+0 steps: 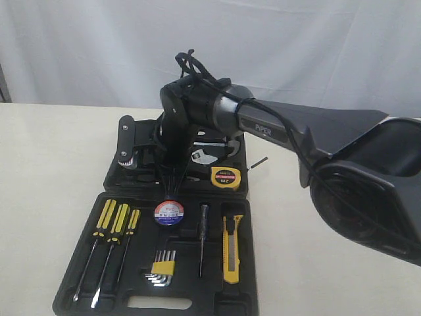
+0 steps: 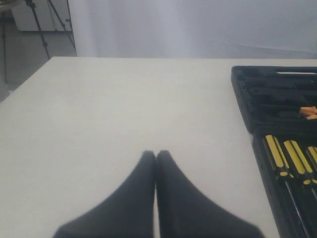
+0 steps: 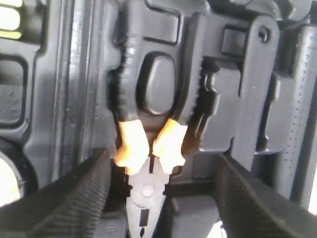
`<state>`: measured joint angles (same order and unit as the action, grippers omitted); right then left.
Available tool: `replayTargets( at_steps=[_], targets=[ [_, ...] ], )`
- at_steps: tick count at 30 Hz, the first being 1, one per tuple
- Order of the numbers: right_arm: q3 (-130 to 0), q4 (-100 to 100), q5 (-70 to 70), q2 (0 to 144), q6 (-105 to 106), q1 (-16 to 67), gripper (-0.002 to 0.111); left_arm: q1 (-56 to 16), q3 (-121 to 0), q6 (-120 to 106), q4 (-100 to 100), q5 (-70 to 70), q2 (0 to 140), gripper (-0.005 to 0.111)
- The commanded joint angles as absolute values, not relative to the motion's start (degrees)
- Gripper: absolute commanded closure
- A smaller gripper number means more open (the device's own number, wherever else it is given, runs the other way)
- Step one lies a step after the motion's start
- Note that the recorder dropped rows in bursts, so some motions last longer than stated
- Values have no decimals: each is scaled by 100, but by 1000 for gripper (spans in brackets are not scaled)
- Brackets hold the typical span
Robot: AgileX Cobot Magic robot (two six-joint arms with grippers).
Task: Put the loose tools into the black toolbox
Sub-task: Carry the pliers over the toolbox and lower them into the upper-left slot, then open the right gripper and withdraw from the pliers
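Straddling pliers (image 3: pixel 130 144), upper centre of exterior frame: my right end effector (image 3: pixel 162 163), fingers (image 3: pixel 64 198) spread, empty; pliers' long axis crosses the gap squarely.

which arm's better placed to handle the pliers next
Right, most likely. The right tool is open, with a finger on either side of the pliers, which lie in the toolbox. The left tool is shut over the table beside the toolbox.
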<state>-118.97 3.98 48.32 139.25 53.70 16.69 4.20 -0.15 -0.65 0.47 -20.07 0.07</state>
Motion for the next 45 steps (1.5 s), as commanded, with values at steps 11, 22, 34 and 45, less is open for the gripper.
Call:
replayTargets(
  at_steps=[11, 22, 34, 45],
  targets=[
    [-11919, 447, 5264, 13758, 5128, 1680, 48, 393, 0, -41, 0, -1962, 0, 107],
    [-11919, -81, 6996, 12871, 4518, 1693, 101, 393, 0, -41, 0, -1962, 0, 107],
    [-11557, -1037, 6996, 11007, 2645, 1932, 109, 393, 0, -41, 0, -1962, 0, 107],
    [-10845, -1273, 6996, 9990, 2318, 3194, 109, 393, 0, -41, 0, -1962, 0, 107]
  ],
)
